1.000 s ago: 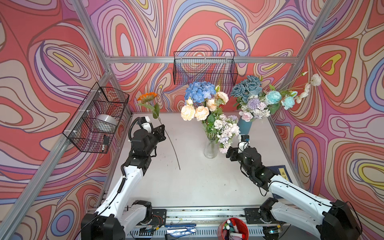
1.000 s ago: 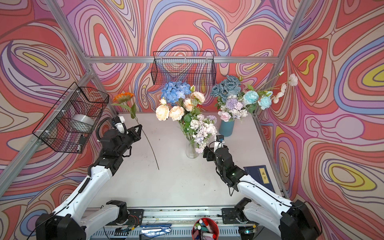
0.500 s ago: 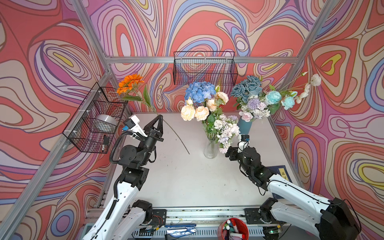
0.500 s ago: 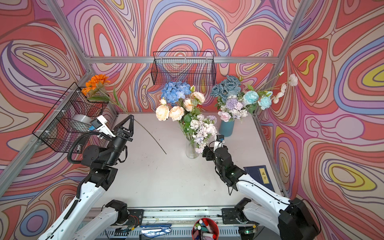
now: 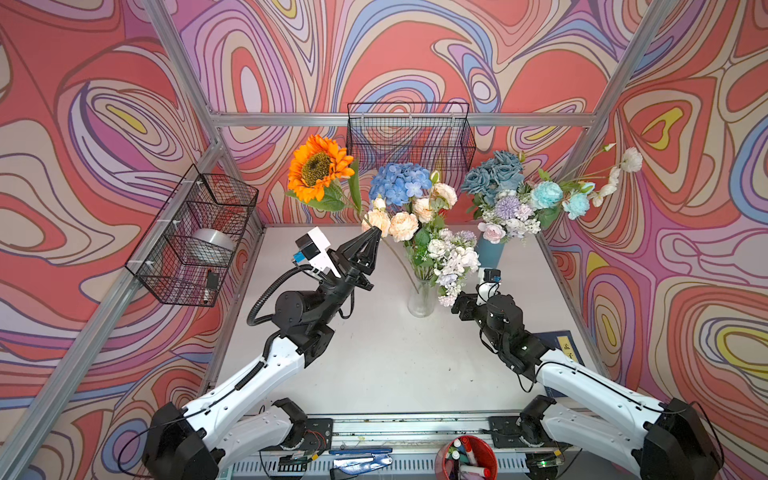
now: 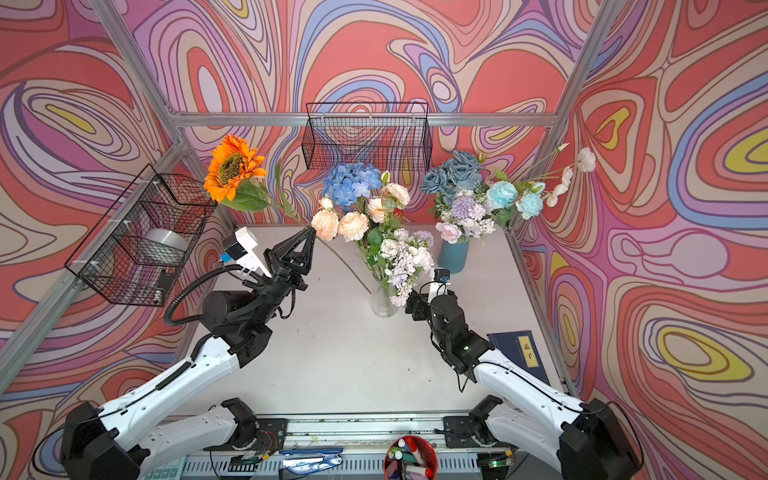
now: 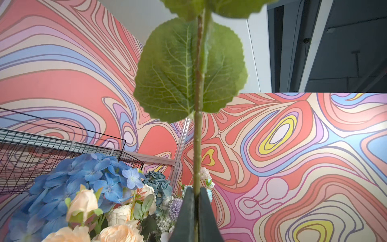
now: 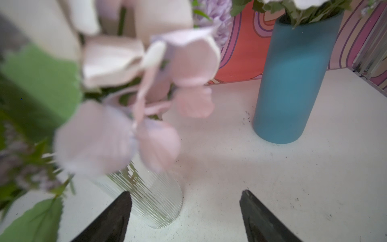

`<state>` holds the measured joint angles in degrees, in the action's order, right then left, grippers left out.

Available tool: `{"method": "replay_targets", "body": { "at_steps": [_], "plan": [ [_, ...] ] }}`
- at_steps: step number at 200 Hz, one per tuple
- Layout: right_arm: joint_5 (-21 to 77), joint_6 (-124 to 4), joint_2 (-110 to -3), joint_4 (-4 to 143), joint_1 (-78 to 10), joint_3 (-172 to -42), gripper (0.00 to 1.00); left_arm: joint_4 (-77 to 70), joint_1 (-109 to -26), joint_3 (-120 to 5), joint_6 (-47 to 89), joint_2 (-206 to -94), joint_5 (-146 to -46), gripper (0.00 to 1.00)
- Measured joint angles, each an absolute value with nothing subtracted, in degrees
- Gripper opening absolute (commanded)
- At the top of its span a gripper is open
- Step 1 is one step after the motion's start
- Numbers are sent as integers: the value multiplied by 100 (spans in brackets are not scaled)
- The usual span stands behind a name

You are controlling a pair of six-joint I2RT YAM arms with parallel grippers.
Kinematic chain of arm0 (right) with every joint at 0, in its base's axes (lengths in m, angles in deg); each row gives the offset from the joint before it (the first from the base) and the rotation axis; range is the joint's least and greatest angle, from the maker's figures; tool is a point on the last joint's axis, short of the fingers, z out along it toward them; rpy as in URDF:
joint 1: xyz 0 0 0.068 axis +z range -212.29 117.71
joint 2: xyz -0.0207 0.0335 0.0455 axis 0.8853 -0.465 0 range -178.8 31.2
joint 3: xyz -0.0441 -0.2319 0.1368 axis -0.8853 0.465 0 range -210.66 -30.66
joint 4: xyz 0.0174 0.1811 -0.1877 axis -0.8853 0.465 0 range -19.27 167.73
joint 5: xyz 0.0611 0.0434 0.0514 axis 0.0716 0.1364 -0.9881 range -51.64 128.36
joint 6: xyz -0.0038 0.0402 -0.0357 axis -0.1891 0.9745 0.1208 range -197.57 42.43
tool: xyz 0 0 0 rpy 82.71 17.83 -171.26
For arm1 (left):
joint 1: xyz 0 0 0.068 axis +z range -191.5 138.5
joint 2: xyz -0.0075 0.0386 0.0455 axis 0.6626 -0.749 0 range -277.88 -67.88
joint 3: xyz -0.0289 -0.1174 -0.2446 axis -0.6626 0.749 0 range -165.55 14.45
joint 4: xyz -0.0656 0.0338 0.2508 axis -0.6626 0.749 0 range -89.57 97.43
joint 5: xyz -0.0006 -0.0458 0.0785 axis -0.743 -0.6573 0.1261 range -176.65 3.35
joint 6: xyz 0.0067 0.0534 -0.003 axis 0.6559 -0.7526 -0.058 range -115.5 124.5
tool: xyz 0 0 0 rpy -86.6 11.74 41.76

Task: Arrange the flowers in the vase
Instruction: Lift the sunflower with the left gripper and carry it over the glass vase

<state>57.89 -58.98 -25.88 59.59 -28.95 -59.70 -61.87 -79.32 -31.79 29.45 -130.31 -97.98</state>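
The white table [image 5: 374, 365] is being closed in by patterned walls on the left, far and right sides, with bare room being left across its near half between the two arms. Air space is being narrowed by a wire basket [image 5: 191, 241] on the left wall and another [image 5: 409, 133] on the far wall. The far middle is being taken up by a full bouquet [image 5: 411, 208] in the glass vase [image 5: 422, 297], and the far right corner by a blue vase [image 5: 488, 251] of flowers. A blue book [image 6: 519, 353] is being kept at the right edge. The orange sunflower [image 5: 318, 168] is being held aloft between the two baskets, its stem [image 7: 196, 146] being pinched tightly by the left gripper [image 5: 374, 232], whose fingers are pressed together on it. The stem's lower end is being hung close beside the glass vase's left side; contact cannot be told. The right gripper [image 8: 184, 192] is being kept low just right of the glass vase, fingers wide apart, nothing gripped. Compared with a second ago, the sunflower is being carried much higher and further right, away from the table's left edge, while the right arm is being left where it was.
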Motion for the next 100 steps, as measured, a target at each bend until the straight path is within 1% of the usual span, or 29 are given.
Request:
{"method": "replay_targets", "body": {
  "at_steps": [60,100],
  "plan": [
    [5815,-5902,-2468,5957,-2895,-5970,84,-6685,-8505,-3186,1931,-13553,-9586,0],
    [5822,-5906,-2428,5957,-2895,-5970,84,-7129,-8581,-3210,1539,-13931,-9372,0]
  ]
}}
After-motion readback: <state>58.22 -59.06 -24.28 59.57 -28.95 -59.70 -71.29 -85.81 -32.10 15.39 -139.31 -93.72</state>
